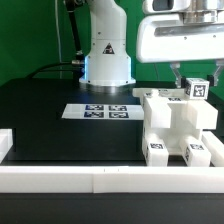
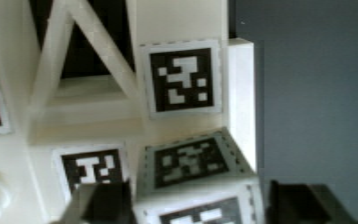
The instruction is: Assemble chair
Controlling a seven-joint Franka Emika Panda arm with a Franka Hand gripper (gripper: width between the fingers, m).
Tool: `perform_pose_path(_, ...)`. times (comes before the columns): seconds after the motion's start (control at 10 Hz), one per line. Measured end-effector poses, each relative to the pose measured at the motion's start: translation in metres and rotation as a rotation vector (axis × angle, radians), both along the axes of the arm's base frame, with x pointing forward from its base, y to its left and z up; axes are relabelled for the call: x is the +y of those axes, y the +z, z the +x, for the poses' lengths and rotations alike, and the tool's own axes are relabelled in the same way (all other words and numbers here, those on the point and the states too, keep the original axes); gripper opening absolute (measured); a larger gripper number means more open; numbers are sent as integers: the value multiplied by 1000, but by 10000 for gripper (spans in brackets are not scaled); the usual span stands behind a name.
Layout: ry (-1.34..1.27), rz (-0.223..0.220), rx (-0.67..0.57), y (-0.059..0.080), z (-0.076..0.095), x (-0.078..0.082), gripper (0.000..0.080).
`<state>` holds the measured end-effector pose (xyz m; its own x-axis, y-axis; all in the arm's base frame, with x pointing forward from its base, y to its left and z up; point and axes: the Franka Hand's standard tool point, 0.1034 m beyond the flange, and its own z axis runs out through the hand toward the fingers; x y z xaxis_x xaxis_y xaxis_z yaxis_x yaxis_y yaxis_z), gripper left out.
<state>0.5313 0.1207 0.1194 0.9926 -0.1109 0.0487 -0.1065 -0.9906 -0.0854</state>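
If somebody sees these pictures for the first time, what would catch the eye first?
Probably the gripper at the exterior view's right, its fingers on either side of a small tagged piece atop the blocky white chair parts. Then the arm's base with a blue glowing ring, at the back behind the marker board. The wrist view is filled with black-and-white tags, close up.

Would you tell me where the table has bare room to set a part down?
The black tabletop is bare between the marker board, the front rail and the chair parts. The exterior view's right is crowded: those parts cluster there under the gripper.
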Motion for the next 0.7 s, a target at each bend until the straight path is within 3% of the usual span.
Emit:
perform_pose_path(0.1, -20, 1, 1, 0, 0, 0, 284)
perform_pose_path(0.7, -318, 20, 26, 0, 0, 1, 284)
